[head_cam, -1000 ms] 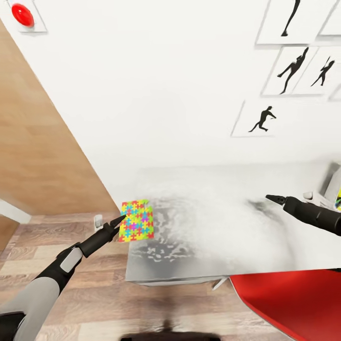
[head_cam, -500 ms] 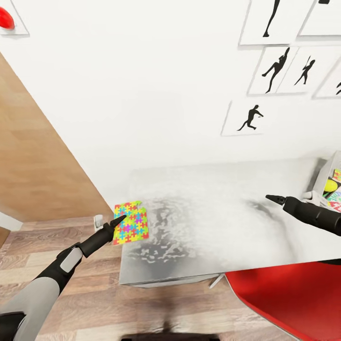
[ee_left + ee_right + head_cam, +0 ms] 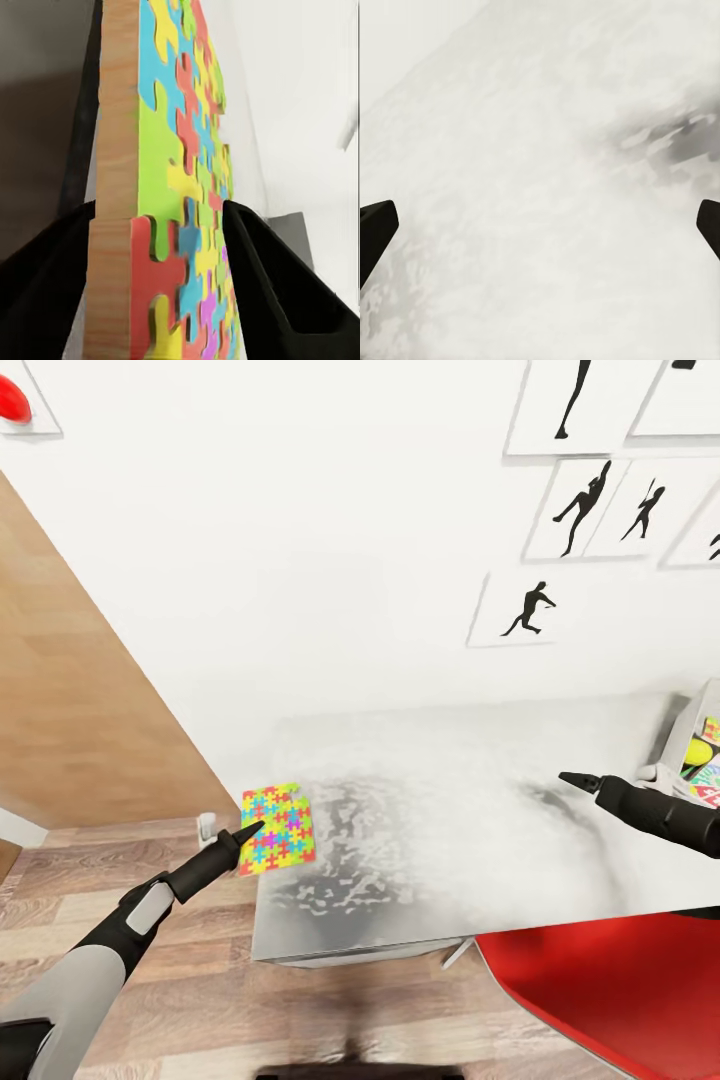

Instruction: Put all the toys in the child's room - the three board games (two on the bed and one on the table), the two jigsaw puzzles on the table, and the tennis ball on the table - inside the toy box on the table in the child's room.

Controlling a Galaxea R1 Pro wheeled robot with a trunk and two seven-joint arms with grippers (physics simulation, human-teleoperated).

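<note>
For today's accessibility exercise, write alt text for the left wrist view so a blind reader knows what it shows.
A multicoloured jigsaw puzzle sheet with a wood-coloured edge stands on edge between the two black fingers of the left gripper, which close against its faces. Behind it lie a pale surface and a dark grey one.

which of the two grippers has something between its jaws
The left gripper: its jaws close on the edge of the jigsaw puzzle at the table corner. The right gripper hovers open over bare tabletop, holding nothing.
</note>
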